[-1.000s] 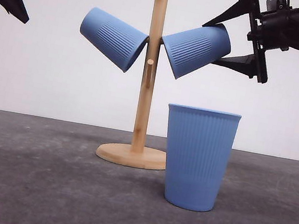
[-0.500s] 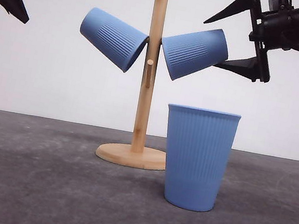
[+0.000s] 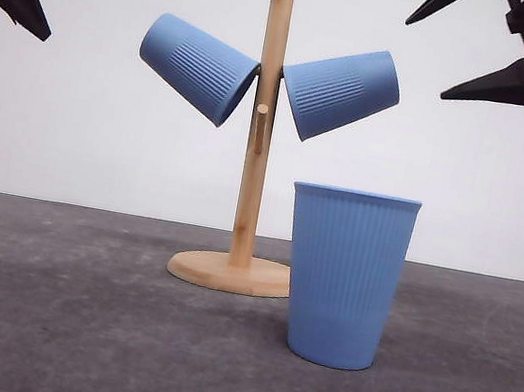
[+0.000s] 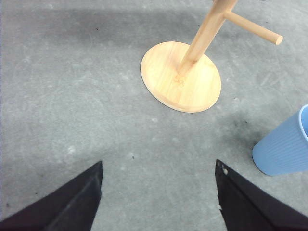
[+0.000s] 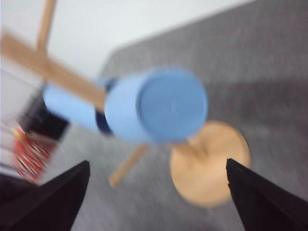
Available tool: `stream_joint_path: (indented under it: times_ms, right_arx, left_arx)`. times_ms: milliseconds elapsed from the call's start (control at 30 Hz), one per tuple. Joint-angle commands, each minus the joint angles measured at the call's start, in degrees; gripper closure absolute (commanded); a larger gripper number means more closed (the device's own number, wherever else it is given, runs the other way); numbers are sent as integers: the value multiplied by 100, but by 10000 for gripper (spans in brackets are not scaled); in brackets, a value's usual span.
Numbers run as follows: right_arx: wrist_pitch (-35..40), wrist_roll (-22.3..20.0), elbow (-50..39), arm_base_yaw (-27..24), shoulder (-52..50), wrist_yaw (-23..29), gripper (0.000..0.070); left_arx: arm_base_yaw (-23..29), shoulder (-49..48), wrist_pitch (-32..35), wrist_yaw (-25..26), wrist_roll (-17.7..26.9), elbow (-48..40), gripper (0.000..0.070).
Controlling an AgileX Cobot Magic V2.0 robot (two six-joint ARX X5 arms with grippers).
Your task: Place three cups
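While two cups (image 3: 339, 91) hang, right claw (image 3: 441, 43) gapes apart

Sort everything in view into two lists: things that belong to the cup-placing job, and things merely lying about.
Belongs to the job:
- left hung cup
- right hung cup
- standing cup, upright on the table
- wooden stand, holding two cups
- right tool, open, empty

Lying about:
- blurred red object, unidentifiable
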Motion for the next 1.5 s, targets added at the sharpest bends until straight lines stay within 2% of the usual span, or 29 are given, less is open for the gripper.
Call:
stream_joint_path:
  times_ms: [0,167,233,467,600,767,867,1033,1100,1300,1467]
  right_arx:
    - [-559,-763,131,145,-11,201,127]
    - [-2064,-1392,131,636,-74,1171,148]
    - [-2395,-1536,131,867,-43,1516,165]
    - [-2638,-1428,129,1546,259,1854,172]
    - [-2835,-1431,129,1805,530,2153,204]
    - [-2918,-1431,124,1918,743,2363,257]
    - [-2969,-1432,122,1929,900,2373,306]
    - [-2998,-1450,118,1943,1207,2371,344]
    - [-2998,-1463,118,1963,1313,2369,387]
    - [-3048,-1529,118,1988,1366,2329,679]
    - [-3418,-1871,118,1810,1146,2097,697]
  left_arx:
    - [-11,48,56,-9,35,11,268]
    - [-11,48,58,-9,35,11,268]
    - [-11,48,58,-9,35,11,268]
    - [-11,48,55,-9,35,11,268]
    - [-11,48,53,-9,33,11,268]
    - [-11,48,53,-9,33,11,268]
    - [-11,48,53,-9,33,11,268]
    - [-11,48,55,-9,33,11,268]
    - [-11,48,53,-7,33,11,268]
    - [-11,48,53,-7,21,11,268]
    - [-14,48,49,59,-95,11,260]
